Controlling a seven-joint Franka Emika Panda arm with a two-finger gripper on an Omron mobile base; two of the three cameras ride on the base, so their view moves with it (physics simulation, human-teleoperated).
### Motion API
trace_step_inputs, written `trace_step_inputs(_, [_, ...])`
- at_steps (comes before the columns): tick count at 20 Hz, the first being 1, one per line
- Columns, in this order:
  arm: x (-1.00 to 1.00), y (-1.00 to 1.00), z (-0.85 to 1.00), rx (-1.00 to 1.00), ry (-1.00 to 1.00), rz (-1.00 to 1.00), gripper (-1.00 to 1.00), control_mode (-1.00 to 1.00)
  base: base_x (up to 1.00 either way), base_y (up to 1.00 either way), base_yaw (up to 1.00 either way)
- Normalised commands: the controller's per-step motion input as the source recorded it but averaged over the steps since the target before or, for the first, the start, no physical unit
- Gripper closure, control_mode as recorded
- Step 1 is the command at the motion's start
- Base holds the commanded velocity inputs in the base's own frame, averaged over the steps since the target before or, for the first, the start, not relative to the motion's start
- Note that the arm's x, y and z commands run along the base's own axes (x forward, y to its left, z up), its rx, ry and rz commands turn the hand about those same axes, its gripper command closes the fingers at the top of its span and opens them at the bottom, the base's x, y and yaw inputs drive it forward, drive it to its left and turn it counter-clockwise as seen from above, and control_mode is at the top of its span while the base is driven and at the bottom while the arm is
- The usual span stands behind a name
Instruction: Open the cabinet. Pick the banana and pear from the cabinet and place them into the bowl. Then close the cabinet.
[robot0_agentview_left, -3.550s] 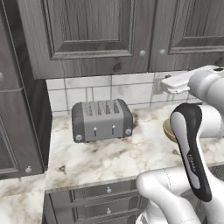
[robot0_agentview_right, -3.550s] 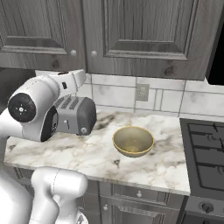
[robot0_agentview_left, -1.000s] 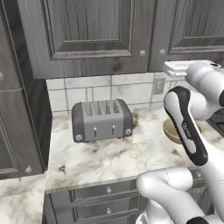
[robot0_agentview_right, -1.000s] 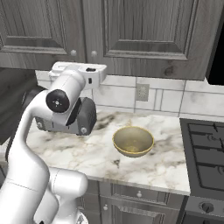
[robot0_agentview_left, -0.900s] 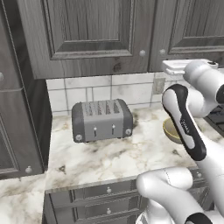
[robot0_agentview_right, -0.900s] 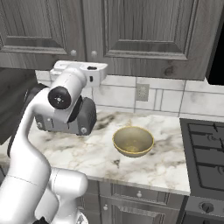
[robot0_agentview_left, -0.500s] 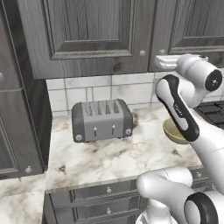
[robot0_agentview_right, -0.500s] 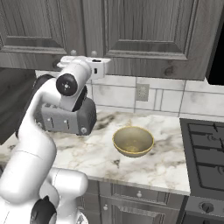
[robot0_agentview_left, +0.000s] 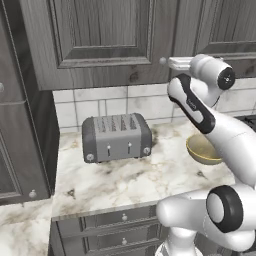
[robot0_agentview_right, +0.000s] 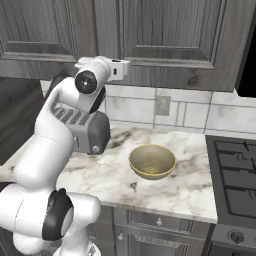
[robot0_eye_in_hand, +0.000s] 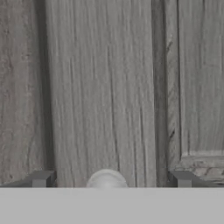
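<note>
Pincer released, its two tips spread wide either side of a small round knob on the cabinet, whose doors we see shut. We hold the hand level, pointed straight at the door's lower edge, with the arm reared up from the base and folded at the elbow. Below us, the bowl sits on the marble surface, near the grey toaster.
</note>
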Motion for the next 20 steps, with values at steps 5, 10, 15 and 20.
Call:
trace_step_inputs(5, [0.86, 0.00, -0.25, 0.00, 0.00, 0.00, -1.00, -1.00, 0.00, 0.00, 0.00])
trace_step_inputs(10, [0.84, -0.01, -0.40, 0.00, 0.00, 0.00, -1.00, -1.00, 0.00, 0.00, 0.00])
trace_step_inputs(15, [0.42, 0.00, -0.12, 0.00, 0.04, 0.00, 1.00, -1.00, 0.00, 0.00, 0.00])
trace_step_inputs(20, [0.00, 0.00, 0.00, 0.00, 0.00, 0.00, 1.00, -1.00, 0.00, 0.00, 0.00])
